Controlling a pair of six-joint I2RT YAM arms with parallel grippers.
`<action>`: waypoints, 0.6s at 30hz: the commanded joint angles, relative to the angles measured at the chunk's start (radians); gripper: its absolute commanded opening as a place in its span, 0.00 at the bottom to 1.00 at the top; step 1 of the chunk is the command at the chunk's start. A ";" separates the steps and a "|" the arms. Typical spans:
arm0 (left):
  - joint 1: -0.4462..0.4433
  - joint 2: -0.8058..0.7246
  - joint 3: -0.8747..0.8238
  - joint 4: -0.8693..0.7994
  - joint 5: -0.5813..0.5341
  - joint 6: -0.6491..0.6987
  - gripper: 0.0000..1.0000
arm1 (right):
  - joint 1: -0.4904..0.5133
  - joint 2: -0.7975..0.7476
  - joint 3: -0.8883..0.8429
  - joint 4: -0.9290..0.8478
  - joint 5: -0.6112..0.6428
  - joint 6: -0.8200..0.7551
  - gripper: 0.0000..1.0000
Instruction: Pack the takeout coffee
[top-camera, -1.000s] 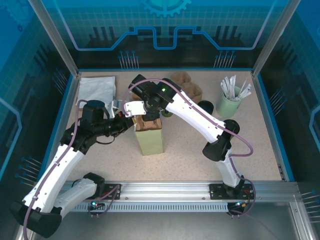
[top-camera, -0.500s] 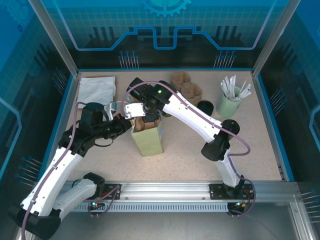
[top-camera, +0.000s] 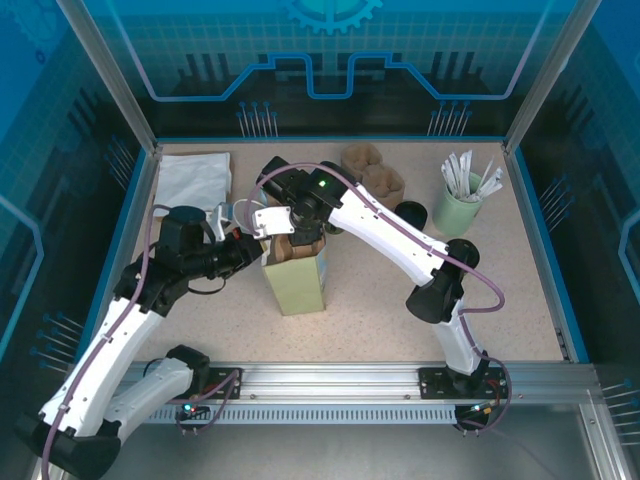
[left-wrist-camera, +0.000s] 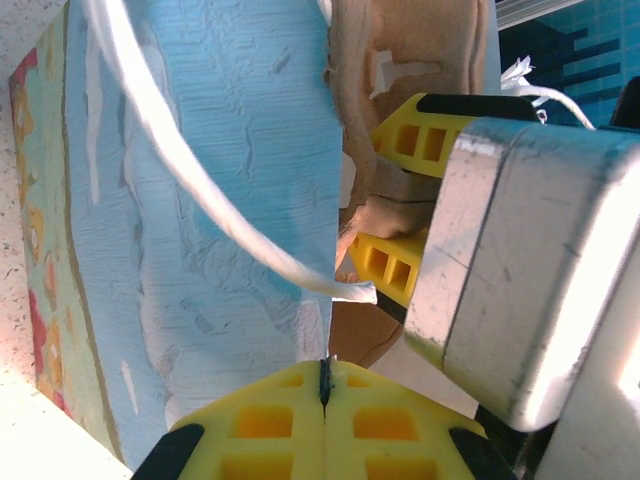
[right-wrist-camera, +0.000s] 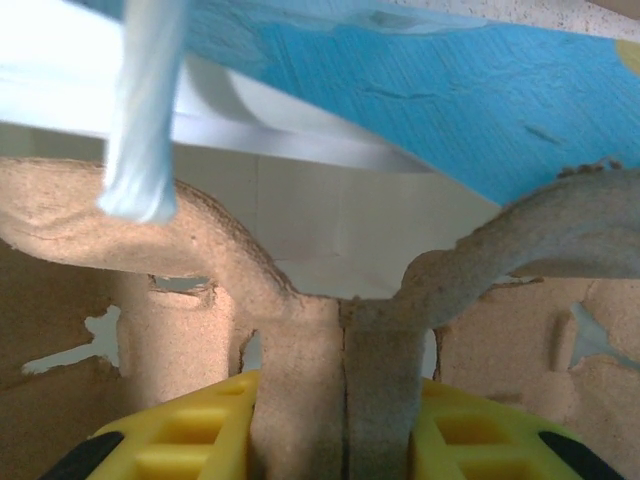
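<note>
So my left gripper (left-wrist-camera: 323, 385) is pinched flat together right where the top edge of the paper bag (top-camera: 300, 285) runs into the fingers. As far as I can tell it's nipping that thin rim. The bag is a tall boxy thing of ribbed, crinkly paper, with a twisted white paper handle (left-wrist-camera: 190, 190) looping across it.

My right gripper (right-wrist-camera: 345, 420) is clamped on the middle ridge of a pulp carrier (right-wrist-camera: 300, 300). It's rough, fibrous brown stuff with curved arches and torn-looking slots, and it's sitting down in the bag's mouth.

The takeout coffee (top-camera: 334, 228) is on the table (top-camera: 400, 310) just right of the bag's top, tucked against my right arm. It's mostly hidden, so I can't make out much of it.

Compared with a second ago, the bag's upper left corner sits further out toward my left gripper, and my right arm has moved off the spare carriers (top-camera: 372, 170) at the back.

Count: one bag, one carrier in it, two brown lumps of spare carriers, one black lid (top-camera: 410, 212), one pale green cup (top-camera: 458, 212) of white sticks, one flat white paper (top-camera: 195, 180).
</note>
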 joint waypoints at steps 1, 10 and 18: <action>-0.007 -0.029 0.041 0.025 0.008 0.030 0.00 | -0.004 0.008 -0.005 -0.083 -0.065 0.023 0.32; -0.007 -0.056 0.053 -0.077 -0.062 0.027 0.00 | -0.023 0.008 0.007 -0.089 -0.090 0.046 0.32; -0.007 -0.079 0.082 -0.119 -0.104 0.032 0.40 | -0.023 -0.001 0.009 -0.084 -0.114 0.052 0.32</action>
